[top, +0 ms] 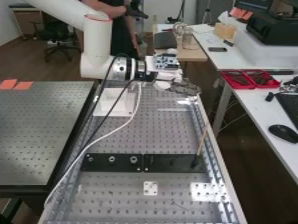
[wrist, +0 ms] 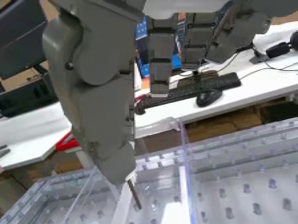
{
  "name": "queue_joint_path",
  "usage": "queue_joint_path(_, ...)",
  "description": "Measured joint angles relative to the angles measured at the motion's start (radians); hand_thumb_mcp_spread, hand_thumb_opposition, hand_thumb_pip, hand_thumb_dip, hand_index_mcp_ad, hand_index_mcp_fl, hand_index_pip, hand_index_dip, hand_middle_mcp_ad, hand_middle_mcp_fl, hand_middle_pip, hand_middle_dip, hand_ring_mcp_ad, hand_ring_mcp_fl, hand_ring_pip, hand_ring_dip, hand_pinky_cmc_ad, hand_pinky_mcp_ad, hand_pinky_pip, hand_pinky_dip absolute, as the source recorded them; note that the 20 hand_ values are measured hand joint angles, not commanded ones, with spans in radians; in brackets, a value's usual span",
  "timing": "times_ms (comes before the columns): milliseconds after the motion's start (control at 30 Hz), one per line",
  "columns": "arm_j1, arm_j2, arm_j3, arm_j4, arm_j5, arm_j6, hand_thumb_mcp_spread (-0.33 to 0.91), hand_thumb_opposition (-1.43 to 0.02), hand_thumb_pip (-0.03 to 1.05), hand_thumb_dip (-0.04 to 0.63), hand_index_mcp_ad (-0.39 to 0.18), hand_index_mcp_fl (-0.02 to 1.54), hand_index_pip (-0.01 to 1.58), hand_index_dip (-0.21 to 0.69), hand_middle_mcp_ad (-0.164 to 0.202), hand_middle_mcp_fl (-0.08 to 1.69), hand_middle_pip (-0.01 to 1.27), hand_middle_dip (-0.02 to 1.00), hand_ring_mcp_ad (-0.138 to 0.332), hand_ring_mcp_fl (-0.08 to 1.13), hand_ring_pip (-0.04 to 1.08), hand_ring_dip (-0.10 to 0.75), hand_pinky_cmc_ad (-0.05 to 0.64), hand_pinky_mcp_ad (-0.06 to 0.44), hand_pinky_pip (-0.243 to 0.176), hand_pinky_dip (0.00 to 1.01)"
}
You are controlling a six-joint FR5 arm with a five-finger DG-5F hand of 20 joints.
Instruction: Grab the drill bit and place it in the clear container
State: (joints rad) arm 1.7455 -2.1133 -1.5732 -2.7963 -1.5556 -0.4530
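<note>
Wrist view, drill bit (wrist: 134,195), axis aslant, pointing away from fingers (wrist: 106,145)

High view: perforated grey metal bench (top: 120,192) btwn dark perforated tabletop (top: 40,125) (L) & long white desk (top: 263,115) (R), latter w/ red plastic trays (top: 241,80) bhnd rounded black mouse (top: 284,133). Flat black metal strip (top: 169,162) crosswise on bench; blocky white stand (top: 114,104) bhnd it, L. Wrist view: thin dark metal drill bit (wrist: 134,194) in my hand (top: 183,89), over clear plastic container (wrist: 186,165).

I pinch the thin, dark drill bit (wrist: 136,196), tilted, at the tips of my fingers (wrist: 110,150), near the clear container's wall (wrist: 185,155); a mouse (wrist: 209,98) lies beside a keyboard (wrist: 166,96).
</note>
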Motion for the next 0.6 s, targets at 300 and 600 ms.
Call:
queue_joint_path(300,-0.004,0.001,0.009,-0.025,-0.001,-0.011,0.56,-0.94,0.48,0.265,-0.155,0.80,0.56,0.379,0.059,0.31,0.11,0.25,0.115,0.09,0.09,0.042,0.311,0.098,-0.094,0.18)
queue_joint_path(600,-0.013,0.008,0.010,-0.025,0.004,-0.010,0.51,-0.87,0.57,0.269,-0.127,0.64,0.46,0.386,0.056,0.26,0.11,0.25,0.119,0.05,0.09,0.042,0.295,0.098,-0.091,0.18)
